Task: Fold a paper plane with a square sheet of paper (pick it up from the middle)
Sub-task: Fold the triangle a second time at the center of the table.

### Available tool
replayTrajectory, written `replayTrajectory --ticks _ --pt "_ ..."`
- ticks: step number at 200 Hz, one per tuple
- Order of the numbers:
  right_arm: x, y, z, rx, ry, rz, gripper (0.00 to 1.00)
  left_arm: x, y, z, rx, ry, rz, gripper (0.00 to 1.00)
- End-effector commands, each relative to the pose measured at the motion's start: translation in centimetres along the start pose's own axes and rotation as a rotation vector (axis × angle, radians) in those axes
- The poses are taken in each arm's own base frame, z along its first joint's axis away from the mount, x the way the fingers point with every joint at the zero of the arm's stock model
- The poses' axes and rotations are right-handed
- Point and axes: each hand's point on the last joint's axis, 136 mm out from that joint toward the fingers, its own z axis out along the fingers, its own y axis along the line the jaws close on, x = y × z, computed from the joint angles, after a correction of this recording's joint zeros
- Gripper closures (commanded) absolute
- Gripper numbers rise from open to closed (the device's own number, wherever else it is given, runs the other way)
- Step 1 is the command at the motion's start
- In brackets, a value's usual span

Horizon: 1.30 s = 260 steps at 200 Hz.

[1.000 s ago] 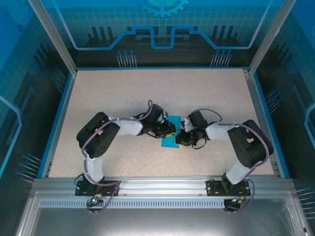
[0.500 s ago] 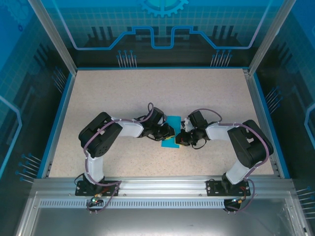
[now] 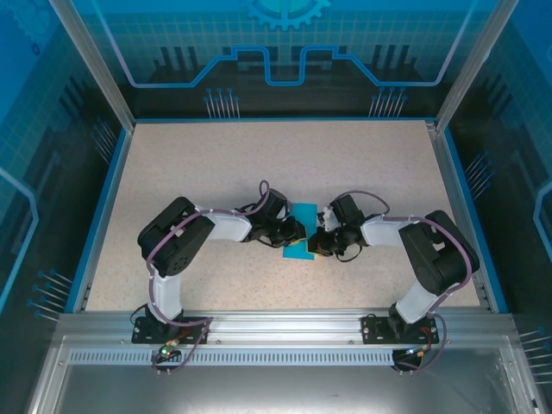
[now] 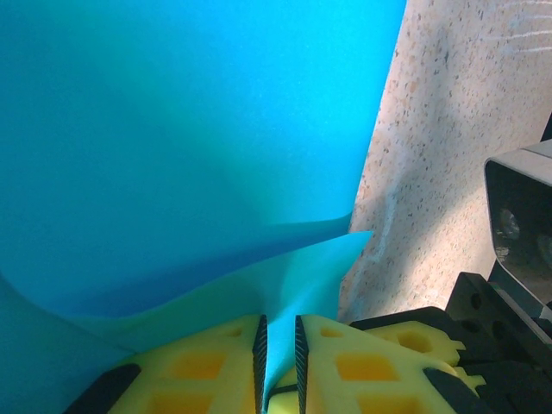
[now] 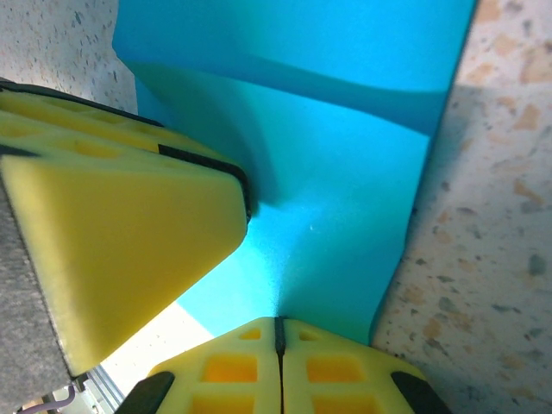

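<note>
Pinching paper (image 4: 172, 129): left claw (image 4: 279, 336), right claw (image 5: 278, 332)

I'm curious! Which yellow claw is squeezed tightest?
The right gripper: its jaws meet with no gap. The left gripper shows a slit pinching the square sheet of paper.

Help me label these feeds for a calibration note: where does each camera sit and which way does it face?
Top external: fixed above and behind the bases, looking down at the table; left arm and right arm show.
Left wrist: on the left arm, facing along the left gripper, shut on the paper.
Right wrist: on the right arm, facing along the right gripper, shut on that paper.
Shared: both wrist views see the paper and table.
</note>
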Motion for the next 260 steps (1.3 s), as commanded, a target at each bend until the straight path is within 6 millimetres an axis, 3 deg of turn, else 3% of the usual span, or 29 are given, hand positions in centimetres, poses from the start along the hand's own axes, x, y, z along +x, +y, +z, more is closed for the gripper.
replayTrajectory --ticks 1,55,260 --pt "3.3 -4.7 0.8 0.158 0.081 0.094 0.94 -2.1 2.5 -0.4 -0.083 -0.077 -0.016 0.80" --pt "3.4 -4.7 0.9 0.154 0.087 0.095 0.94 -3.8 3.0 -1.2 -0.082 -0.107 -0.030 0.79" --pt "3.2 -4.5 0.7 0.144 0.091 0.093 0.94 -6.6 4.8 -2.5 -0.124 -0.144 -0.017 0.78"
